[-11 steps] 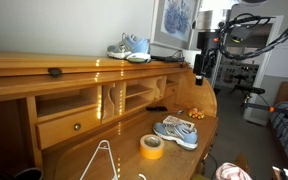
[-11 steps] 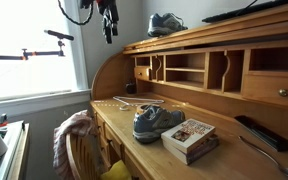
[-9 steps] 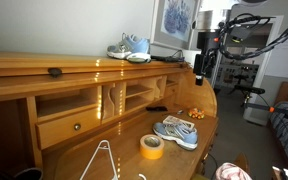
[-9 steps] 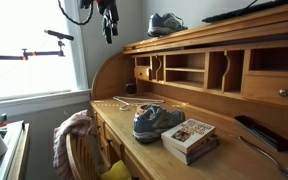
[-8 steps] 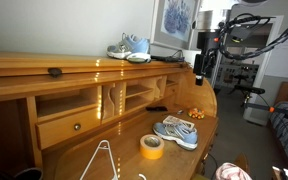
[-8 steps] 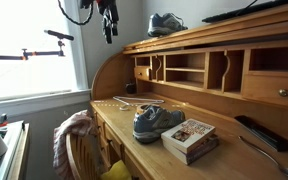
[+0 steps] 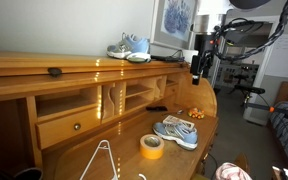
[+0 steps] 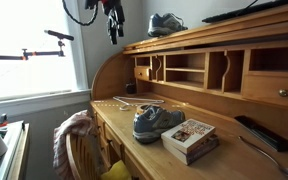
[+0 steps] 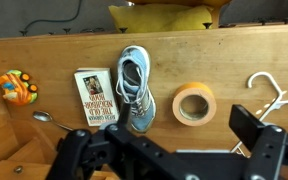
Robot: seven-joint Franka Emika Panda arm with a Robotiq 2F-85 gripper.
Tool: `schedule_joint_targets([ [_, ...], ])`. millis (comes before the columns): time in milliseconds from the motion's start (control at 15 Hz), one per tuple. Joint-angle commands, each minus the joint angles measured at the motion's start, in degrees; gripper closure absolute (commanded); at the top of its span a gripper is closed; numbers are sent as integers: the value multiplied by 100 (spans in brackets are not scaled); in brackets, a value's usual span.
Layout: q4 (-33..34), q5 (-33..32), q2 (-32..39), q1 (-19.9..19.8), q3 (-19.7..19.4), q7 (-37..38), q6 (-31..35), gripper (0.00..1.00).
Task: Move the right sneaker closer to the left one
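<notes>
Gripper (image 7: 196, 72): in the air in front of the desk (image 7: 14, 95) top, at about the height of the top. In the wrist view its fingers (image 9: 262, 140) stand spread apart with nothing between them.
Right sneaker (image 9: 134, 88): flat on the writing surface, one end close to the front edge. It is well apart from the gripper and below it.
Left sneaker (image 7: 129, 47): on the desk top, near that top's front edge, and a level above the right sneaker.
Edges, writing surface: two stacked books lie just beside the right sneaker on one long side. A tape roll (image 9: 194, 103) lies near it on the other side, with a strip of bare wood between them.
Edges, top: a dark flat item (image 7: 169, 55) lies just beside the left sneaker, on the gripper's side.
Open room: bare wood runs along the top on the left sneaker's far side from the gripper. There is bare wood between the tape roll and a wire hanger (image 9: 276, 90).
Count: two sneakers, two books, one tape roll, one hanger, one spoon (image 9: 49, 119), one orange toy (image 9: 14, 87).
</notes>
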Motion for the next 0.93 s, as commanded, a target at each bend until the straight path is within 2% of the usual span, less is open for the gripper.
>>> schedule_joint_targets([
  [0, 16, -23, 5, 79, -68, 21, -21, 0],
  [333, 68, 30, 55, 61, -104, 33, -42, 0],
  [733, 241, 597, 355, -8, -548, -98, 72, 0],
  [867, 190, 622, 418, 38, -657, -537, 334, 0],
])
